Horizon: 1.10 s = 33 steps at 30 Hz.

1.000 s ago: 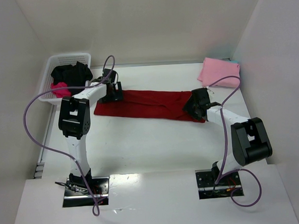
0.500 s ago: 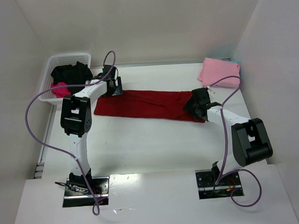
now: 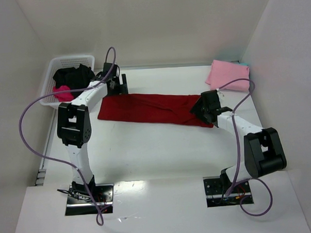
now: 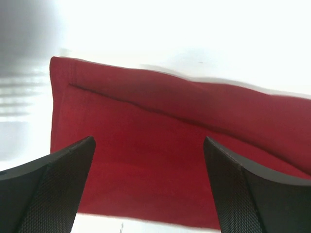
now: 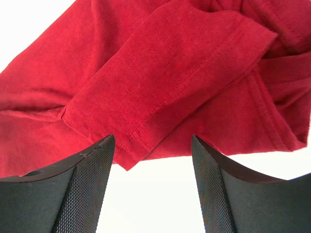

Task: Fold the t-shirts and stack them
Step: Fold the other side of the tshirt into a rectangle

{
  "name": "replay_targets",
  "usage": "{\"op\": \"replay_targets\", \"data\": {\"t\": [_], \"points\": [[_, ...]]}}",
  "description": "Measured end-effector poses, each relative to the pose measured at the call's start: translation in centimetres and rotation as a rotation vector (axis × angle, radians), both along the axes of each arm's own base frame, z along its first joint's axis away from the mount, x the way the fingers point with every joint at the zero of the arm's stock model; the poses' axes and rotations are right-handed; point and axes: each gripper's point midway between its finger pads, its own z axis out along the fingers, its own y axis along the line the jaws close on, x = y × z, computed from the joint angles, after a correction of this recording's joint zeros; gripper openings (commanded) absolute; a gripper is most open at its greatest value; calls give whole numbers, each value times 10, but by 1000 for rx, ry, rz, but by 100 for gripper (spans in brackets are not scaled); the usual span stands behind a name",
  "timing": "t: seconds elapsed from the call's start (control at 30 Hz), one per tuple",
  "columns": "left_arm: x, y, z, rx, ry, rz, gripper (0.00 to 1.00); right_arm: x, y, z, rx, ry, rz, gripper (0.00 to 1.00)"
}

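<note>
Red shirt point(image 3: 150, 107) folded in long strip on tabletop point(image 3: 162, 147). Left fingers point(image 4: 43, 194) spread wide, empty, over its left end; right fingers point(image 5: 73, 194) spread, empty, over sleeve end.

Dark red t-shirt point(image 3: 150, 109) mid-desk; light pink one point(image 3: 227, 74) at the far right corner. White lattice basket point(image 3: 70, 61), far left corner, holds black cloth point(image 3: 73, 75) and magenta cloth point(image 3: 61, 92), possibly shirts.

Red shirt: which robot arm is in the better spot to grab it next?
Probably the right. Its open right hand hangs over the sleeve end of the red shirt, while the open left hand sits just off the far edge.
</note>
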Motion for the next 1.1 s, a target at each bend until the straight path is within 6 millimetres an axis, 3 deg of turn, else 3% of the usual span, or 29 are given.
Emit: {"op": "replay_targets", "data": {"t": [0.2,0.47,0.73,0.87,1.0,1.1], "points": [[-14,-8,27,-54,-39,-38,99,-1,3,-17,1,45,10,70],[-30,-8,12,-58,16,-49,99,1,3,-22,9,49,-4,59],[-35,-7,14,-60,19,-51,99,10,1,-27,-4,35,-26,59],[-35,-8,17,-63,13,-53,99,8,-1,-42,-14,70,-31,51],[-35,-7,17,-54,14,-64,99,9,-1,-45,-18,75,-36,38],[-35,-5,17,-52,14,-64,99,10,-3,-44,-24,68,-46,36]]}}
